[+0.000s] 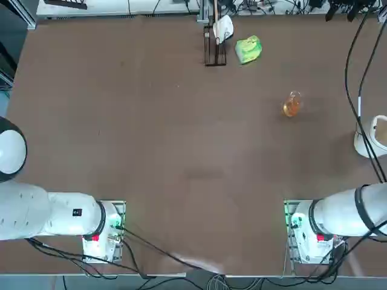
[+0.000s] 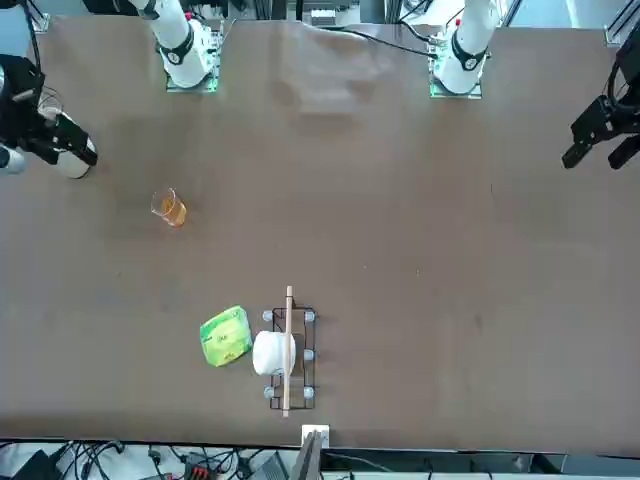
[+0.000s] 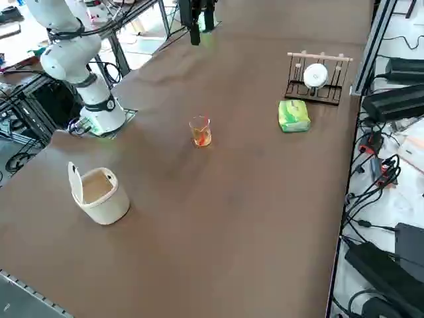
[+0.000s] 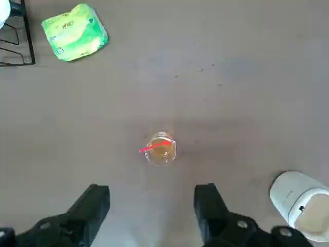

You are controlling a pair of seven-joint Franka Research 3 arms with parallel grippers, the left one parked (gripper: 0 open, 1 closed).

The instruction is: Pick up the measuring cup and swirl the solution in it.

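The cup (image 3: 201, 131) stood upright on the desk (image 3: 218, 218), left of centre in the upper half of the side view and well apart from its neighbours, so a grasp seemed possible from any side. It was clear glass, with a little amber solution (image 4: 161, 150) low inside and a red straw in it. Upright was the right way for it to stand, since a tilt could have spilled the liquid. The right hand (image 4: 153, 187), near the upper left corner of the front view, was spread wide with nothing between its fingers, presumably so that they could pass on either side of the glass. Seen from the wrist, the cup lay out beyond the fingertips, touched by neither; the next move called for bringing the hand over and down, then a gentle grip, as smooth glass might slip. In the side view, a white bin (image 3: 111, 205) with its lid raised stood at lower left, out of the way. At upper right, a wire rack (image 3: 318, 93) held a white cup (image 3: 315, 75), probably for storage, with a green-yellow pack (image 3: 293, 116) just beside it.
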